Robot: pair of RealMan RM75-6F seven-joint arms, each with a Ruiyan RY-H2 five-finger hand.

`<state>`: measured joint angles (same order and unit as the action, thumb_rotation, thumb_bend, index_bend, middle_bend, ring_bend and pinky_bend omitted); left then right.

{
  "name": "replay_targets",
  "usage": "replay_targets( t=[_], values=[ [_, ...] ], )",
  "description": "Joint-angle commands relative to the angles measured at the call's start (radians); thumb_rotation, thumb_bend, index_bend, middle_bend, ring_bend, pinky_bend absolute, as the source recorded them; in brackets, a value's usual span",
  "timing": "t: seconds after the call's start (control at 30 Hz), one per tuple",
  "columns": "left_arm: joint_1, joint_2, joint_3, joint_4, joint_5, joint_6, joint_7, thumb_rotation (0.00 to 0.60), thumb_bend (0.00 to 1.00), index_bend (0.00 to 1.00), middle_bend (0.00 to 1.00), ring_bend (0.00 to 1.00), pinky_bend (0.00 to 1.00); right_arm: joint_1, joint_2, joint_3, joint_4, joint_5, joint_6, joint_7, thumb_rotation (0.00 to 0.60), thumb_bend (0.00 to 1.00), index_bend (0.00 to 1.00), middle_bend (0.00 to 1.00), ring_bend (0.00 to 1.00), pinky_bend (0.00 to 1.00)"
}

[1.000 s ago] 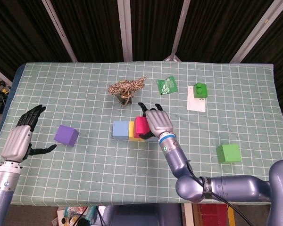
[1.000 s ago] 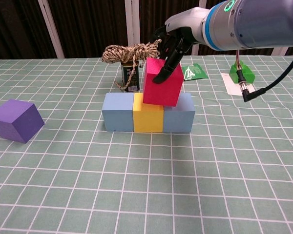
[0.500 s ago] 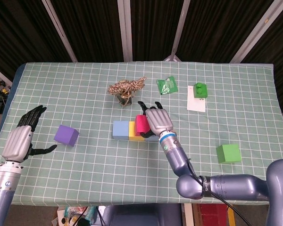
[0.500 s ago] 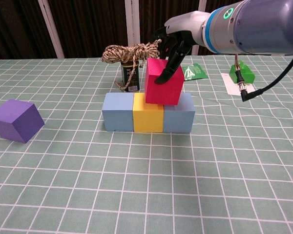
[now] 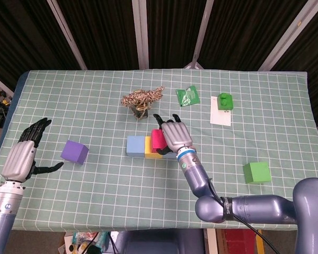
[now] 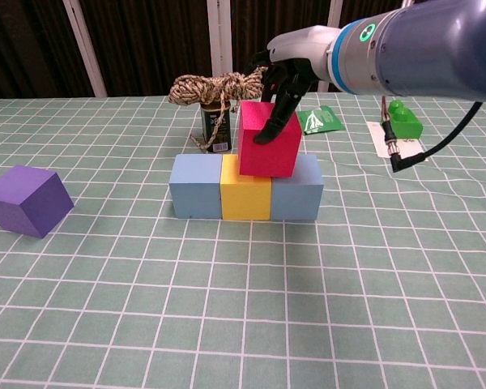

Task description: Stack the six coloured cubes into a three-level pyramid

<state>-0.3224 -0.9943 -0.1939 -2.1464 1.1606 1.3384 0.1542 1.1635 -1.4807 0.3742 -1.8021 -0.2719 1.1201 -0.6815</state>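
Observation:
A base row of three cubes stands mid-table: light blue cube (image 6: 196, 186), yellow cube (image 6: 245, 197) and a blue-grey cube (image 6: 300, 194). The red cube (image 6: 269, 149) sits on top, across the yellow and blue-grey cubes. My right hand (image 6: 285, 74) grips it from above, thumb on its front face and fingers behind. In the head view the right hand (image 5: 176, 136) hides the blue-grey cube and part of the red cube (image 5: 158, 141). A purple cube (image 5: 74, 152) lies at the left, close to my open left hand (image 5: 22, 153). A green cube (image 5: 256, 172) lies far right.
A can wrapped in rope (image 6: 217, 113) stands just behind the row. Further back right are a green packet (image 5: 187, 96) and a green toy (image 5: 224, 101) on a white card. A cable (image 6: 393, 150) hangs from my right arm.
The red cube has come down from a tilt and now sits level on the base row, with my right hand still on it. The left hand has not moved.

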Motion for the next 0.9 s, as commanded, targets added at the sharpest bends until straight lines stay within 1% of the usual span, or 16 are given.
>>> replay_targets(
  t=[0.03,0.9],
  values=[
    [0.000,0.001,0.001,0.000,-0.001,-0.002,0.000,0.600,0.16,0.00,0.00,0.00,0.00,0.004,-0.002,-0.006,0.003,-0.003,0.000,-0.006,0.600,0.23,0.02,0.44,0.26,0.00],
    [-0.002,0.007,0.001,-0.005,-0.009,-0.002,-0.001,0.600,0.16,0.00,0.00,0.00,0.00,0.023,-0.030,-0.020,0.018,0.007,0.032,-0.026,0.600,0.23,0.02,0.44,0.26,0.00]
  ],
)
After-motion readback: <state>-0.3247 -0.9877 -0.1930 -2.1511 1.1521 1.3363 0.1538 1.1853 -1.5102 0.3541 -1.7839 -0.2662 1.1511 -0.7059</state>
